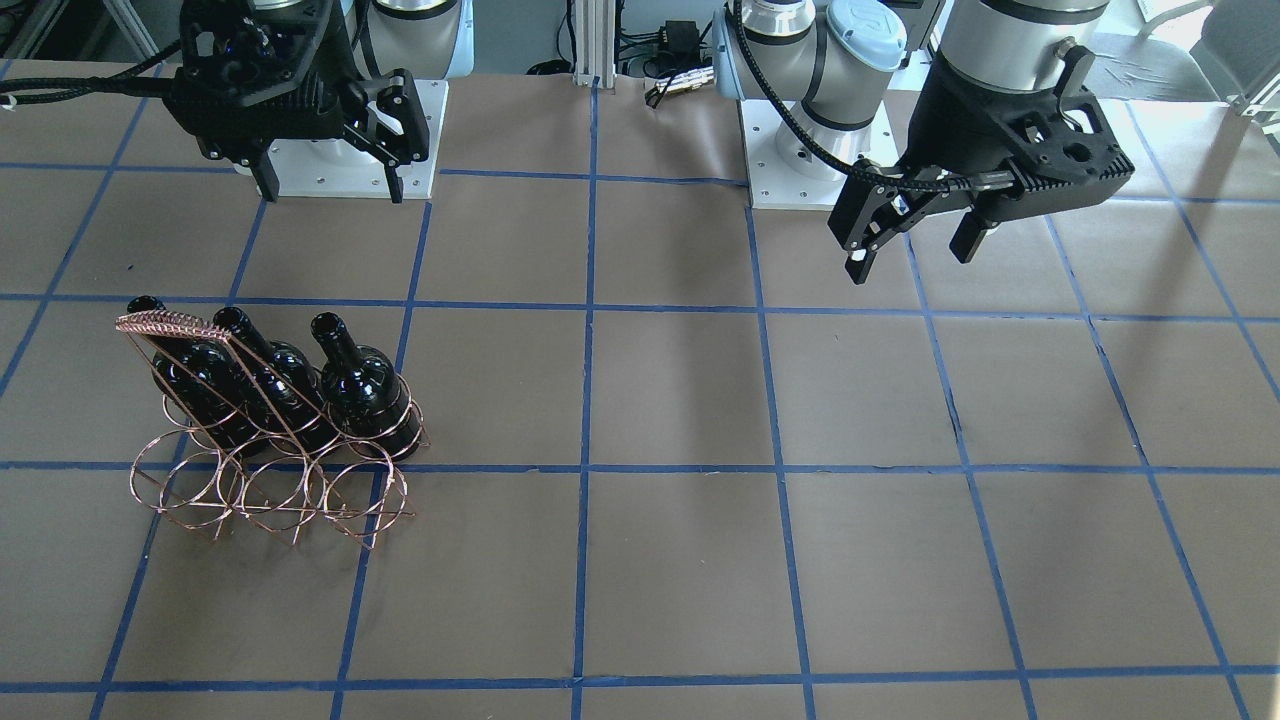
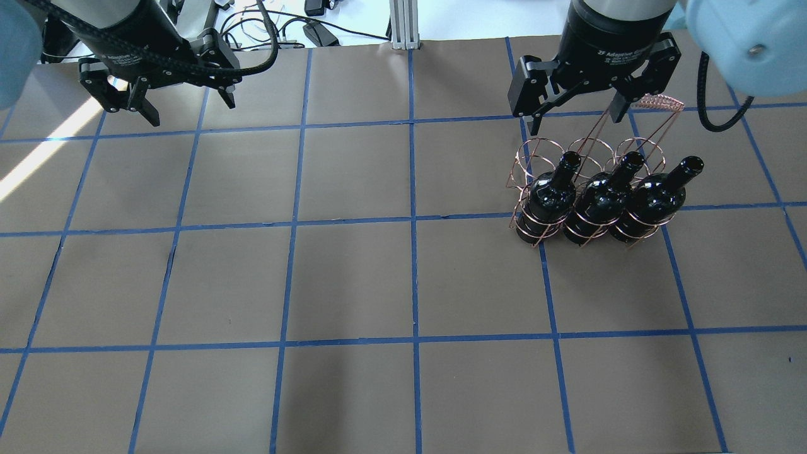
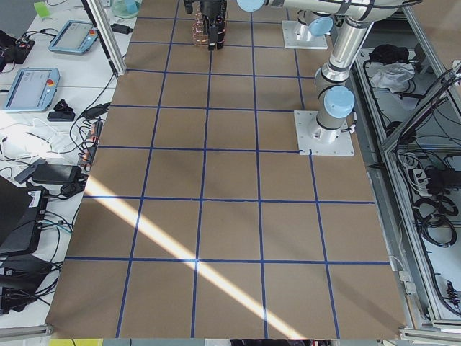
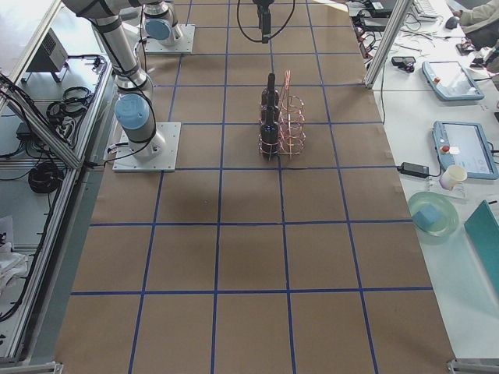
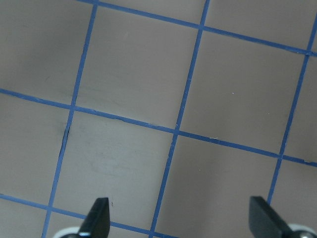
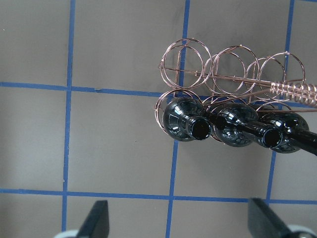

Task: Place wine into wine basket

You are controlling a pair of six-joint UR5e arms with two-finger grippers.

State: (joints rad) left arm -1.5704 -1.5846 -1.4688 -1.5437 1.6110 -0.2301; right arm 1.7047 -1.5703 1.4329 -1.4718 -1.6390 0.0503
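Three near-black wine bottles [image 2: 545, 195] [image 2: 596, 202] [image 2: 649, 198] stand upright in one row of the copper wire wine basket [image 2: 533, 154], on the robot's right side of the table. The basket's other row of rings is empty. They also show in the front view as bottles [image 1: 365, 385] and basket [image 1: 270, 490], and in the right wrist view as bottles [image 6: 185, 119] and basket [image 6: 188, 57]. My right gripper [image 2: 575, 121] [image 1: 332, 185] is open and empty, raised above the table and clear of the bottles. My left gripper [image 2: 189, 108] [image 1: 912, 258] is open and empty over bare table.
The brown table [image 2: 353, 277] carries a grid of blue tape. The basket's coil-wrapped handle [image 2: 662, 102] slants up beside my right gripper. The arm bases [image 1: 800, 160] stand on white plates at the robot's edge. Side benches hold tablets and cables [image 3: 43, 79].
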